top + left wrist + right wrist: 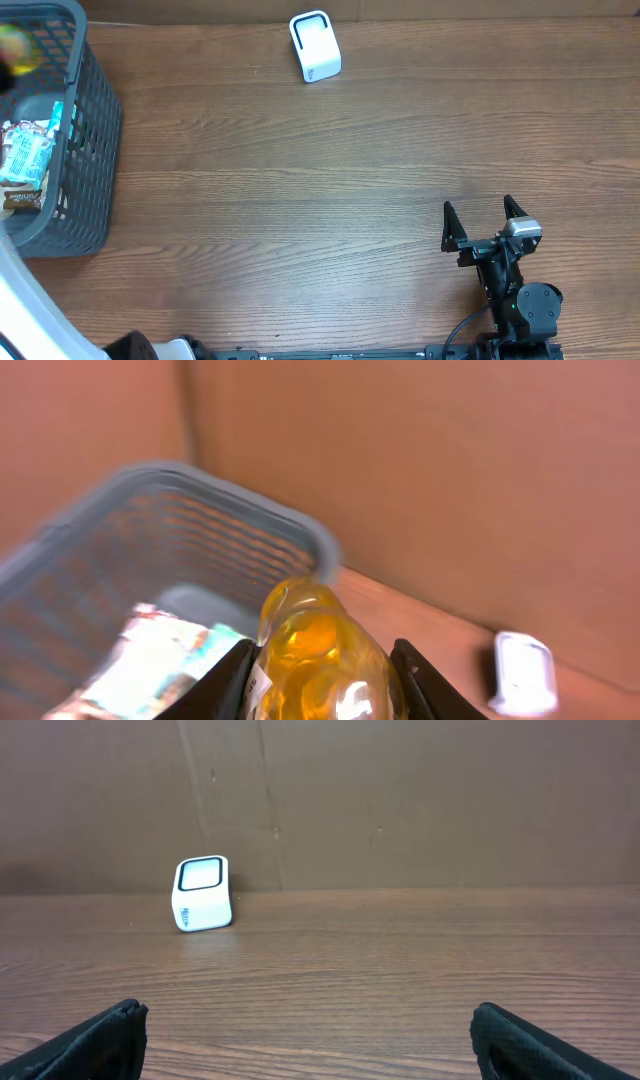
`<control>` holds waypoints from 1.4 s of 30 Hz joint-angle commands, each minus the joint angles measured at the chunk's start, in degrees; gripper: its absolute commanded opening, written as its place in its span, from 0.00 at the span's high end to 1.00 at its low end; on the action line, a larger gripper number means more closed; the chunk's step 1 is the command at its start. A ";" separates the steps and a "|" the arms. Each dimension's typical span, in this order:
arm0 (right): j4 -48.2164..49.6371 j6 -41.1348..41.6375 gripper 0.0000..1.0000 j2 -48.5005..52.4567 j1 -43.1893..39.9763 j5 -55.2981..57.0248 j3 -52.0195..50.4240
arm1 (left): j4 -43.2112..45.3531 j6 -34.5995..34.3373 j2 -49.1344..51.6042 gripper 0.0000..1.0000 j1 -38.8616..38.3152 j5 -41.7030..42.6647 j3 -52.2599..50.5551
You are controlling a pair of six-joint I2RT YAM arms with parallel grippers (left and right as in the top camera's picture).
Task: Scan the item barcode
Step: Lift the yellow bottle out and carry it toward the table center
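Left gripper (322, 670): jaws clenched on the bottle (315, 650), one finger against each flank. Its rounded yellow shoulder pokes out ahead of my fingertips. The bottle hangs over the grey basket (215, 485), near its rim. The scanner (522, 673) stands well apart on the table (330, 200), ahead and to the right.

Judgement: rigid clear plastic full of liquid, so fairly heavy. Smooth and curved, so liable to slip or twist. Best held across the body, as now, leaving the label free. Barcode not visible from here.

Right gripper (478, 206): jaws spread wide, empty, low over the table.
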 commanded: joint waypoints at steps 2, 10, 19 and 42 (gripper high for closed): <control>0.15 0.24 0.00 -0.46 -0.26 0.20 -0.61 | -3.10 -3.04 -1.86 0.76 -8.90 1.55 0.72; 0.17 0.24 0.00 -0.46 -0.26 0.20 -0.61 | -11.02 -7.63 1.07 0.71 -30.34 -1.49 0.31; 0.17 0.24 0.00 -0.46 -0.26 0.20 -0.61 | -11.06 -14.40 11.37 0.71 -50.45 -9.27 -2.34; 0.17 0.24 0.00 -0.46 -0.26 0.20 -0.61 | 2.91 -25.46 40.63 0.71 -78.25 -18.64 -2.36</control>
